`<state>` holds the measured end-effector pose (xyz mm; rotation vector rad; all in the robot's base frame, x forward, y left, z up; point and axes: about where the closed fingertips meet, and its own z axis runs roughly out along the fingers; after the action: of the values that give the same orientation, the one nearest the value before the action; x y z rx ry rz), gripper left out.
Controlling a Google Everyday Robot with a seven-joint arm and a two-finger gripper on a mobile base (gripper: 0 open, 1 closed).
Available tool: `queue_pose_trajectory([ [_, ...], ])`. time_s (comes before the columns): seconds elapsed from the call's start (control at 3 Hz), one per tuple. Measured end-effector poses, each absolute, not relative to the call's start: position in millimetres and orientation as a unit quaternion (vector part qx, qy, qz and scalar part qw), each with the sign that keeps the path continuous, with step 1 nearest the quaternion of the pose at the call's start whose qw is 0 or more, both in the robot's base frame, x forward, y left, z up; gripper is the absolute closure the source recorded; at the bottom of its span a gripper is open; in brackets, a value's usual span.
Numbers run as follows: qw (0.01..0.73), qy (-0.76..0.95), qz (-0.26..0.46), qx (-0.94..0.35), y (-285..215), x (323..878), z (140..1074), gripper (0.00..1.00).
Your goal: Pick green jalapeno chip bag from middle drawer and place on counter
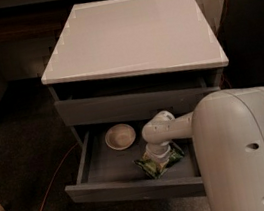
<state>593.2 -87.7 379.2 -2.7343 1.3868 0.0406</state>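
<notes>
I read my off-white arm [241, 149] and its gripper [159, 157] down in the grey middle drawer [112, 166], over the glossy green chip bag [149, 167] with pale markings. Bowl [120, 136] beside it is beige; counter [129, 34] glossy white. Floor [22, 147] dark, speckled, crossed by an orange cable [49, 185].

Green chip bag [152, 166] flat in open middle drawer [107, 166], claw [158, 155] right above, glossy white counter [130, 36]
</notes>
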Motion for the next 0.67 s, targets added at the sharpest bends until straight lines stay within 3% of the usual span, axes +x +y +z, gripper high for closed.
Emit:
queue_pose_trajectory([
  [0.33, 0.053, 0.49, -0.002, -0.87, -92, 599, 407, 0.87],
  [0.67, 0.082, 0.532, -0.012, -0.842, -95, 595, 447, 1.0],
])
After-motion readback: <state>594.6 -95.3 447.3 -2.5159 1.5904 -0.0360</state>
